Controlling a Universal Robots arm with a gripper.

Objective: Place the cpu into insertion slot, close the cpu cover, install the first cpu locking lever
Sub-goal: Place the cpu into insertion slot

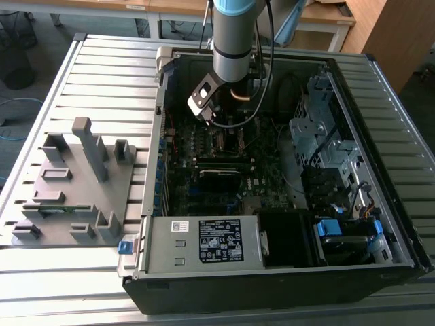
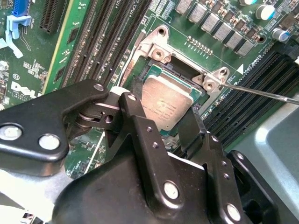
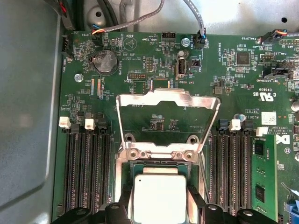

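The cpu [image 3: 159, 196], a square chip with a dull silver top, lies in or just above the insertion slot [image 3: 159, 164], and I cannot tell which. My gripper [image 3: 160, 208] straddles it, black fingers [image 3: 125, 207] pressed against two opposite edges. In the second wrist view the cpu [image 2: 168, 108] sits between the same fingers [image 2: 136, 105] of the gripper [image 2: 166, 100], inside the slot's silvery rim [image 2: 156, 50]. The cpu cover [image 3: 168, 97], a thin metal frame with a window, stands swung up on its hinge. A thin locking lever [image 2: 261, 92] sticks out beside the slot. The exterior view shows the gripper [image 1: 216, 125] low inside the case.
The open computer case [image 1: 272, 272] lies on a slatted metal table. Long black memory slots [image 3: 86, 170] flank the socket on both sides, and a green module [image 3: 264, 172] stands in one. A grey fixture plate [image 1: 75, 183] with upright pegs sits at the exterior view's left.
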